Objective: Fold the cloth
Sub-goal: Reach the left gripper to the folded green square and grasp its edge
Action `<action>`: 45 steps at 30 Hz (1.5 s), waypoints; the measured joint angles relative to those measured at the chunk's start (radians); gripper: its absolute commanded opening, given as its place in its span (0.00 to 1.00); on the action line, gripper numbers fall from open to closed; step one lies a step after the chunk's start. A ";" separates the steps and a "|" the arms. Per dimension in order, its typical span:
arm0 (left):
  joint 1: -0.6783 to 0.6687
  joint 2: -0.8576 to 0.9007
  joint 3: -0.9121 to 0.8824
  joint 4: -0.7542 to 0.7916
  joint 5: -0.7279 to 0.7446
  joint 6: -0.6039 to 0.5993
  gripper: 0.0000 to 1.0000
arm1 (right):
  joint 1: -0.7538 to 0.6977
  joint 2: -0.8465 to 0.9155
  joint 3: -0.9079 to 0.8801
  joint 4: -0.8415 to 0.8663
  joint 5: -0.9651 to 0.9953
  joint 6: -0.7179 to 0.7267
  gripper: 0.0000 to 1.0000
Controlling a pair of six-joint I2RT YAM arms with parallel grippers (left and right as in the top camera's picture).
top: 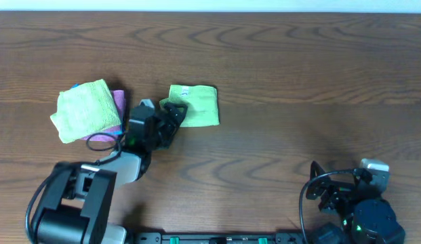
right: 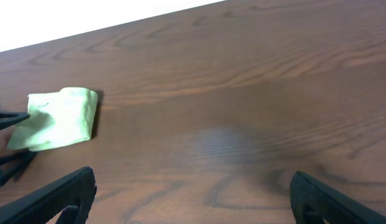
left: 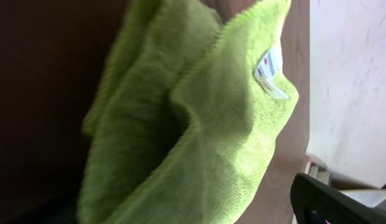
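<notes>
A small folded green cloth [top: 198, 105] with a white tag lies flat on the wooden table left of centre. It also shows in the right wrist view [right: 59, 117] and fills the left wrist view [left: 205, 137]. My left gripper [top: 173, 112] is at the cloth's left edge with its jaws apart, and the cloth's edge lies between them. One black finger [left: 326, 200] shows at the lower right of the left wrist view; the other is hidden. My right gripper [right: 193, 199] is open and empty, high over bare table at the front right [top: 320, 187].
A stack of folded cloths [top: 87, 110], light green on top of pink, lies on the table just left of my left arm. The table's far edge runs along the top of the overhead view.
</notes>
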 measured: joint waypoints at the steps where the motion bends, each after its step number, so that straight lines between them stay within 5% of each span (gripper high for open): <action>1: -0.006 0.009 0.010 0.000 0.000 0.000 0.96 | 0.000 0.000 0.000 0.000 0.000 0.000 0.99; 7: -0.025 0.049 0.046 0.009 -0.001 0.000 1.00 | 0.000 0.000 0.000 0.000 0.000 0.000 0.99; 15: -0.029 0.093 0.061 0.032 -0.026 -0.004 0.78 | 0.000 0.000 0.000 0.000 0.000 0.000 0.99; 18: -0.029 0.114 0.068 0.042 -0.029 -0.008 0.64 | 0.000 0.000 0.000 0.000 0.000 0.000 0.99; 21: -0.029 0.137 0.070 0.055 -0.036 -0.010 0.37 | 0.000 0.000 0.000 0.000 0.000 0.000 0.99; 30: -0.029 0.172 0.064 0.064 -0.060 -0.014 0.06 | 0.000 0.000 0.000 0.000 0.000 0.000 0.99; 45: -0.028 0.175 0.059 0.083 0.027 0.124 0.06 | 0.000 0.000 0.000 0.000 0.000 0.000 0.99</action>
